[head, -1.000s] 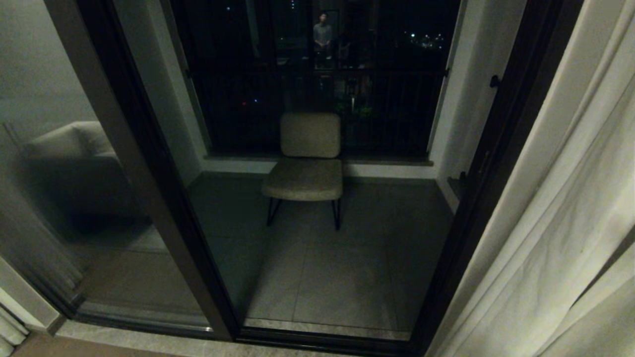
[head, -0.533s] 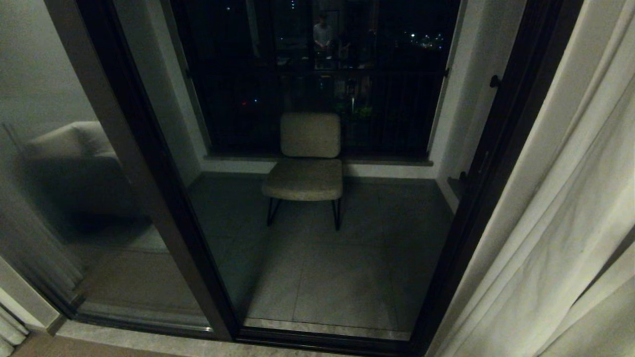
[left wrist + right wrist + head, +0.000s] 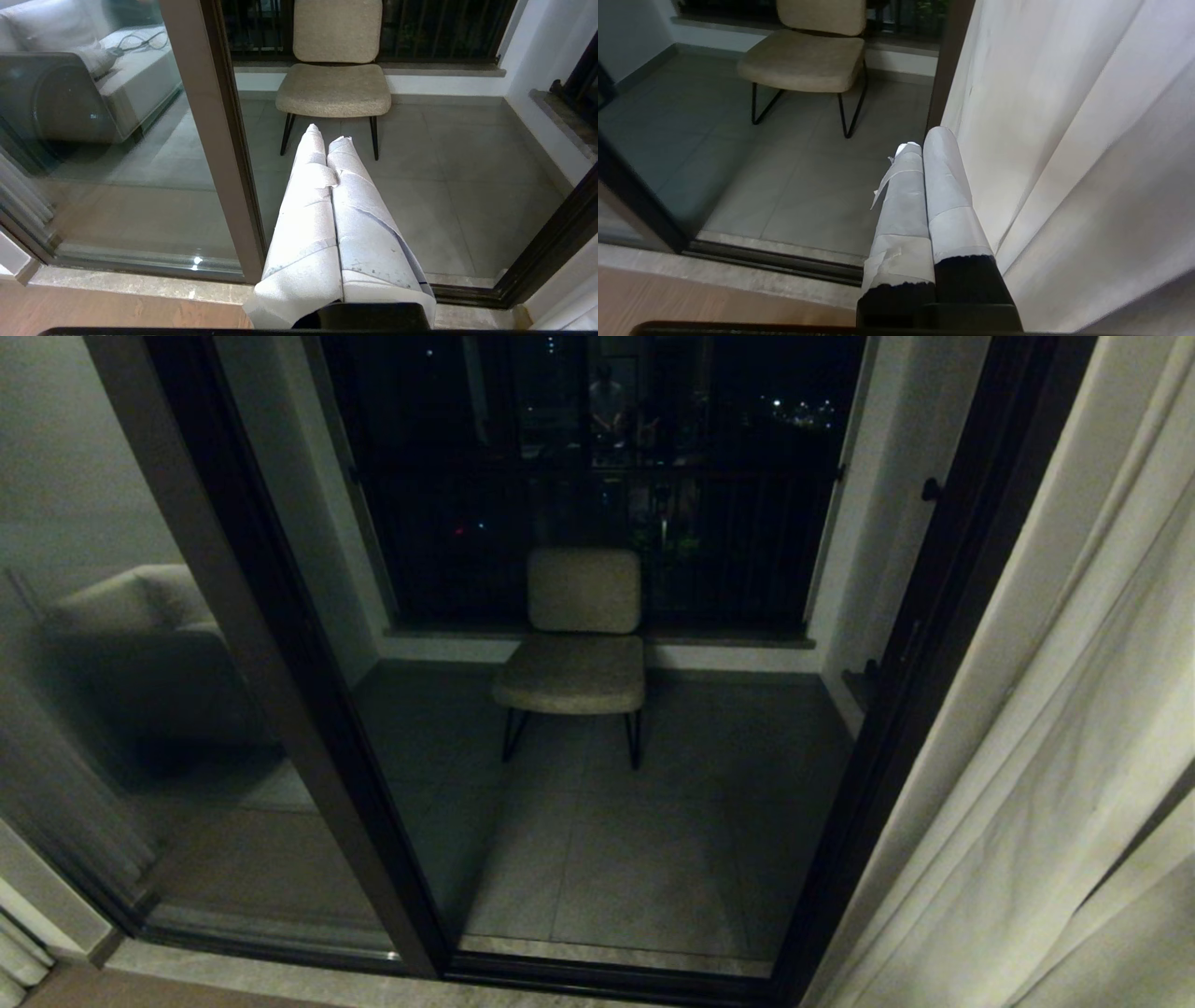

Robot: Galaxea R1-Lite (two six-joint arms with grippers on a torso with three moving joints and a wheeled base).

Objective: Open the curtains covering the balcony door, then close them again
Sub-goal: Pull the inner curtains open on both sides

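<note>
Head view: the curtain [image 3: 1055, 747] hangs gathered at the right edge of the door [image 3: 896, 709], leaving the glass uncovered. Beyond the glass, a chair [image 3: 577, 649] stands on the balcony floor [image 3: 635, 859], against the back railing. Left wrist view: the left gripper [image 3: 327, 135], its taped fingers pressed together and empty, points toward the chair beside the door's middle post. Right wrist view: the right gripper [image 3: 924, 140], fingers together and holding nothing, lies just beside the curtain's folds; contact cannot be told.
</note>
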